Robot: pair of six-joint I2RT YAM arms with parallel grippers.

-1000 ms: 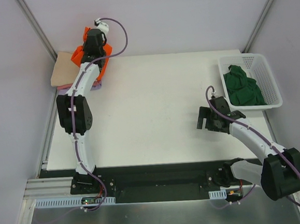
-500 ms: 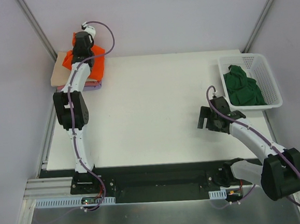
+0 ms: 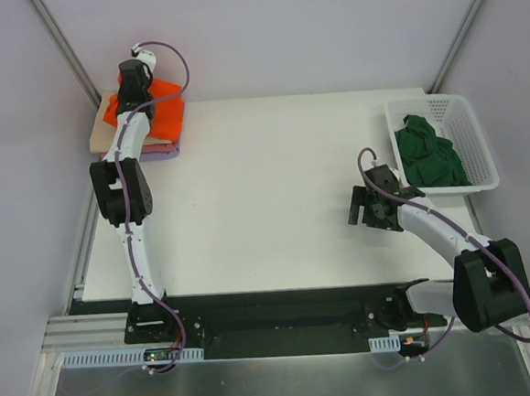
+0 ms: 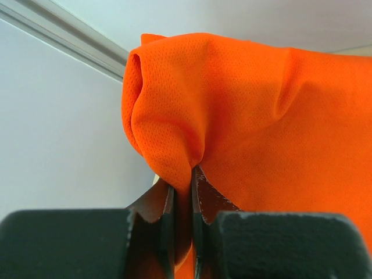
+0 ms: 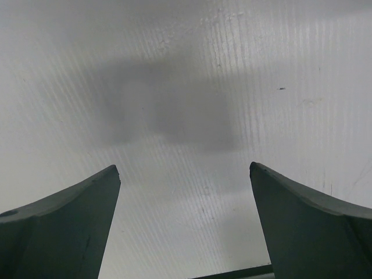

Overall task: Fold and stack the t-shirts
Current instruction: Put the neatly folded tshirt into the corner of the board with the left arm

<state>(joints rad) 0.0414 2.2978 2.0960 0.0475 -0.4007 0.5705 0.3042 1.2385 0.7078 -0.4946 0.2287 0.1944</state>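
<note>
The bright orange t-shirt (image 3: 165,112) lies folded on top of the stack at the far left corner, over a beige shirt (image 3: 101,135) and a lavender shirt (image 3: 162,153). My left gripper (image 3: 131,87) is shut on a fold of the orange t-shirt (image 4: 244,110), the cloth pinched between the jaws (image 4: 181,192). The dark green t-shirt (image 3: 431,153) lies crumpled in the white mesh basket (image 3: 484,149) at the right. My right gripper (image 3: 365,210) is open and empty above the bare table (image 5: 186,116), left of the basket.
The stack sits at the table's far left edge next to the enclosure wall and a metal post (image 3: 65,49). The basket stands at the table's right edge. White tabletop (image 3: 273,188) lies between the arms.
My left gripper has carried the orange t-shirt further left and down, and the shirt now lies flatter over the stack. My right gripper has shifted slightly.
</note>
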